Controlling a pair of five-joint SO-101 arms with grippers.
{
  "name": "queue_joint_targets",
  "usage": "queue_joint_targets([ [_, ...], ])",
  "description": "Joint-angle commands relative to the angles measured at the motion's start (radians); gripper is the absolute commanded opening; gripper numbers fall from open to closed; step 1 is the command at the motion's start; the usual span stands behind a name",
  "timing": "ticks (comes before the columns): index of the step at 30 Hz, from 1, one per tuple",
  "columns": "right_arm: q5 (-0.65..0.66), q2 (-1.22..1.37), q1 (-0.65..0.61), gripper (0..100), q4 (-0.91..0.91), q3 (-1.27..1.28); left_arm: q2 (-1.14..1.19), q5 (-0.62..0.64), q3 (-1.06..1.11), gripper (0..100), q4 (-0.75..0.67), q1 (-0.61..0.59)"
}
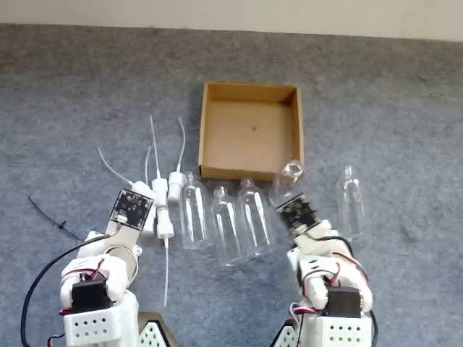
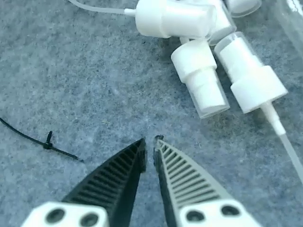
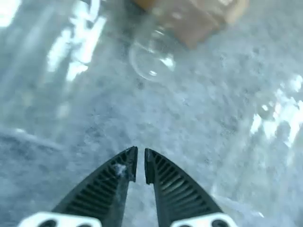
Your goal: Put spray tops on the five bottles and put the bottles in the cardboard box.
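On the grey carpet (image 1: 391, 108) I have the whole job ahead of me, as far as I can judge. The box (image 1: 246, 137) sits at the far middle with nothing in it, and none of the bottles carries a top.

Three bottles (image 1: 226, 225) lie side by side just in front of the box, roughly parallel. Their long axes run from my arms toward the box, with the necks at the box end. A fourth bottle (image 1: 288, 181) is at the box's near right corner with its open mouth turned up toward the camera. I read it as upright or leaning, but cannot say which. A fifth bottle (image 1: 349, 202) lies apart to the right, neck also pointing away from me.

My right gripper (image 3: 140, 153) hovers over bare carpet near the fourth bottle, its jaws narrowed to a slit with nothing between them. My left gripper (image 2: 150, 142) is likewise nearly closed and empty, just short of the tops.

Left of the three bottles the spray tops (image 1: 160, 195) lie in a loose cluster. Most of their thin tubes point away from me, and one trails back toward the arms. A black cable tie (image 1: 51, 213) lies further left.
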Motion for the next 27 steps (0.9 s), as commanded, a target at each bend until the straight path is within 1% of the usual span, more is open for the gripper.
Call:
queue_joint_targets([
  [1, -0.012, -0.001, 0.131, 1.0, 0.004, -0.165, -0.012, -0.008, 0.019, 5, -0.020, -0.013],
  [3, -0.012, 0.047, 0.191, 1.0, 0.004, -0.243, -0.012, -0.008, 0.019, 5, -0.020, -0.013],
  [5, -0.041, 0.153, 0.239, 1.1, -0.012, -0.321, -0.012, -0.008, 0.019, 5, -0.020, -0.013],
  [9, -0.133, 0.524, 0.288, 1.5, -0.079, -0.535, -0.012, -0.008, 0.019, 5, -0.020, -0.013],
  [11, -0.149, 0.743, 0.291, 4.9, -0.074, -0.688, -0.012, -0.008, 0.019, 5, -0.018, -0.013],
  [15, -0.143, 1.190, 0.289, 16.3, 0.027, -1.044, -0.012, -0.008, 0.019, 5, -0.018, -0.016],
  [17, -0.141, 1.389, 0.289, 19.5, 0.107, -1.222, -0.012, -0.008, 0.019, 5, -0.018, -0.018],
  [22, -0.141, 1.808, 0.288, 21.7, 0.263, -1.596, -0.012, -0.008, 0.019, 5, -0.018, -0.018],
  [27, -0.141, 2.048, 0.266, 21.7, 0.292, -1.830, -0.012, -0.008, 0.019, 5, -0.018, -0.018],
])
